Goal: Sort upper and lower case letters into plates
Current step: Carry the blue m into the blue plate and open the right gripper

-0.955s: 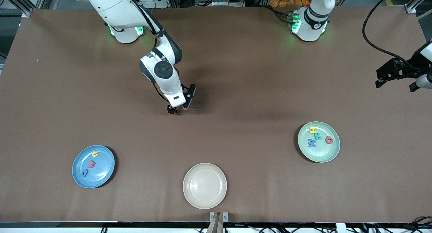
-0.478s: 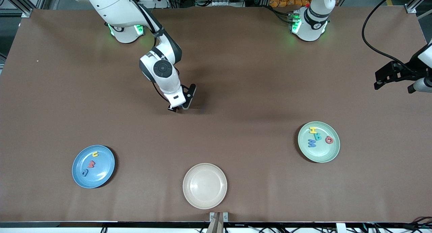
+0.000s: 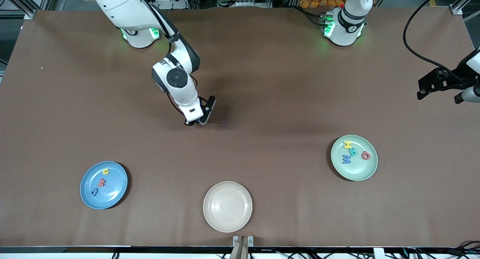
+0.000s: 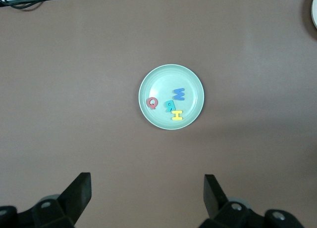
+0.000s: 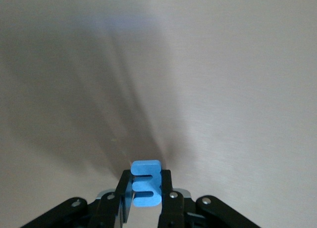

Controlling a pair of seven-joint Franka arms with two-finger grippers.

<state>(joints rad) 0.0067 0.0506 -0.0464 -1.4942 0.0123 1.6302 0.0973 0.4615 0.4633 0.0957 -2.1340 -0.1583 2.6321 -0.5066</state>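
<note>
The brown table (image 3: 262, 101) carries three plates near the front camera's edge: a blue plate (image 3: 112, 193) toward the right arm's end with three letters in it, a bare cream plate (image 3: 227, 206) midway, and a mint plate (image 3: 362, 169) toward the left arm's end holding four. The left gripper (image 4: 148, 198) waits spread wide, high over the mint plate. Mid-table, the right gripper (image 3: 195, 122) pinches a blue letter (image 5: 146, 183) lying flat by its edges, probably bound for a plate.
</note>
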